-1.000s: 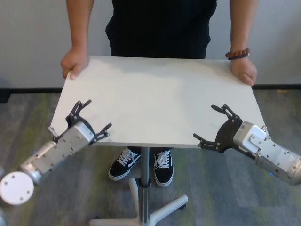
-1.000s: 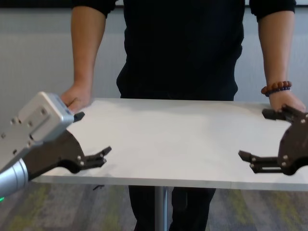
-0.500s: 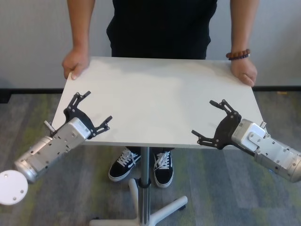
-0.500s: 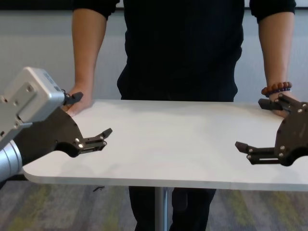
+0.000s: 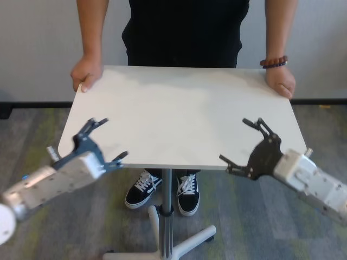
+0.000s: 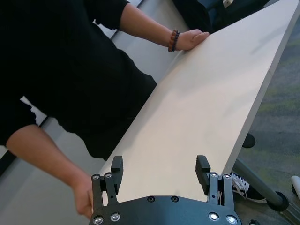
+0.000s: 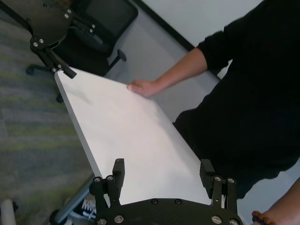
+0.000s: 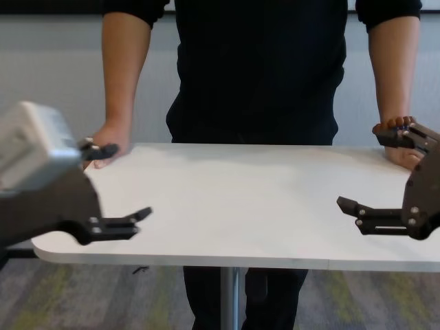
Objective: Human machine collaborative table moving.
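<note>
Now both open grippers' fingers are at the table's near corners.

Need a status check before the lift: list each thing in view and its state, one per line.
table: standing on its pedestal, top level, held at the far corners.
human: standing at the far side, both hands on the tabletop's far corners.
left gripper: open, at the near left corner, not gripping.
right gripper: open, at the near right corner, not gripping.

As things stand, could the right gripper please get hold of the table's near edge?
Probably yes. The right gripper is open and sits right at the near right part of the table, with nothing between them. The person's hand grips the far corner, well clear of it.
</note>
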`<action>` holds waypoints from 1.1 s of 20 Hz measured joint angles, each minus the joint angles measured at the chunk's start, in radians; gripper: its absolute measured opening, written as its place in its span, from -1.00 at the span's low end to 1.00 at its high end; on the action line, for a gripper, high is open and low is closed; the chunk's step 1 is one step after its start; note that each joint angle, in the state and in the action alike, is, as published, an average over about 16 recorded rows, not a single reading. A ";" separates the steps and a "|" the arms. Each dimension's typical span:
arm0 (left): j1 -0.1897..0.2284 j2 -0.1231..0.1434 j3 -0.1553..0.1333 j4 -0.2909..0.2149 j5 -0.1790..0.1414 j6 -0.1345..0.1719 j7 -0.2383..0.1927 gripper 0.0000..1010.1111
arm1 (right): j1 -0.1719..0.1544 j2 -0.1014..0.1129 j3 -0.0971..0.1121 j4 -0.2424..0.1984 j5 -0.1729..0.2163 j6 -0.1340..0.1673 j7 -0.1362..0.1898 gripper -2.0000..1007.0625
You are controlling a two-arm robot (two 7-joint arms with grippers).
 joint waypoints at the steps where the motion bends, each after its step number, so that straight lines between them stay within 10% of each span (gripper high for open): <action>1: 0.012 0.011 -0.004 -0.018 -0.003 0.003 -0.003 0.99 | -0.011 0.001 0.002 -0.011 -0.003 -0.017 -0.007 1.00; 12: 0.123 0.083 -0.086 -0.193 -0.018 -0.003 0.013 0.99 | -0.062 -0.019 0.016 -0.066 -0.038 -0.182 -0.052 1.00; 22: 0.191 0.102 -0.144 -0.302 -0.009 -0.006 0.020 0.99 | -0.060 -0.044 0.026 -0.091 -0.068 -0.112 -0.065 1.00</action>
